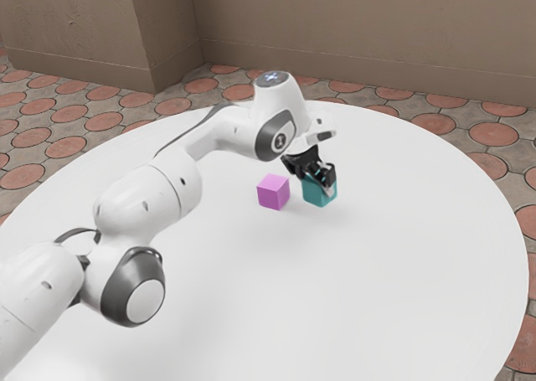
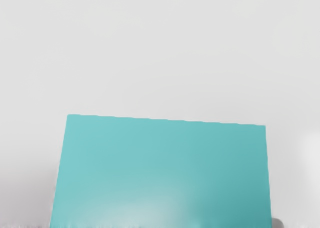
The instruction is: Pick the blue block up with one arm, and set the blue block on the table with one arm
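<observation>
At the smooth, sharp-edged teal block (image 1: 313, 197) hang black jaws, clamped or apart I cannot tell.

Exterior view: looking down at a slant from beside the arm (image 1: 144, 198), taking in the table (image 1: 377, 301) and wall (image 1: 360, 46). Wrist view: facing the tabletop, hovering close over the teal block (image 2: 165, 173). Both are sharing block, table.

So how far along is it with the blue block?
Reaching looks done: the gripper is right down at the blue block. The grip seems to be the step in hand; I can't tell if it's firm. The block sits on or very near the table, so lifting and setting down are probably left, unless this is already the set-down.
</observation>
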Controlling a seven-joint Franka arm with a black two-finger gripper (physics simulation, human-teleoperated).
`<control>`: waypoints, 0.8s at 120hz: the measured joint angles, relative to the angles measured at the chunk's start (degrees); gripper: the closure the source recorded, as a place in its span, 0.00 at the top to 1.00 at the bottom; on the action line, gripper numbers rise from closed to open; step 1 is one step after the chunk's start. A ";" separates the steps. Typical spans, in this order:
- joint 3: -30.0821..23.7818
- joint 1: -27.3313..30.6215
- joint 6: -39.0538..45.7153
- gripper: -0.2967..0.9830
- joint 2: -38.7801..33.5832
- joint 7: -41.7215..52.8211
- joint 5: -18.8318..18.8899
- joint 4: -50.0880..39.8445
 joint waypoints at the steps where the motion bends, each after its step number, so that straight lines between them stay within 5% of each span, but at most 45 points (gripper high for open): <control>1: -0.08 -0.01 0.04 0.49 0.10 -0.05 0.00 -0.02; 43: -0.78 -0.09 0.85 0.48 1.45 -1.84 -0.07 -0.13; 76: -0.54 -0.06 0.79 0.68 1.05 -2.28 -0.86 -0.14; 96: 2.10 -0.05 -0.92 0.73 -11.38 -2.53 -0.88 -9.81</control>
